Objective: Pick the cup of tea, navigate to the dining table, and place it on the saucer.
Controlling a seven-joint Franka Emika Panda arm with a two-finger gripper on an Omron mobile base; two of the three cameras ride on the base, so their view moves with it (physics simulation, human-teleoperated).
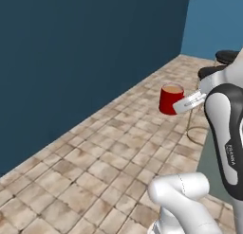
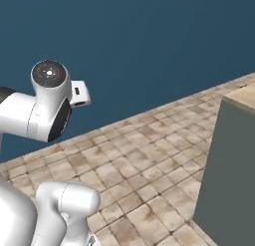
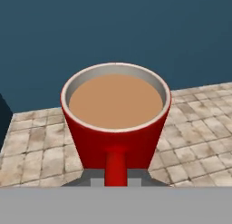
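1. I am carrying the cup of tea (image 3: 116,116) in the air above the tiled floor (image 1: 85,166); it is sitting upright and nearly brimful of light brown liquid.
2. I am judging it as stiff, glossy and likely slippery, and the liquid will slosh if I tilt or brake hard.
3. The tool (image 1: 186,103) is pinching the cup by its side handle (image 3: 116,166), the jaws pressed nearly together. That narrow hold lets the cup swing, so I am keeping the wrist level.
4. The bench (image 2: 234,160) is showing in the right base view, grey-green side and beige top edge.
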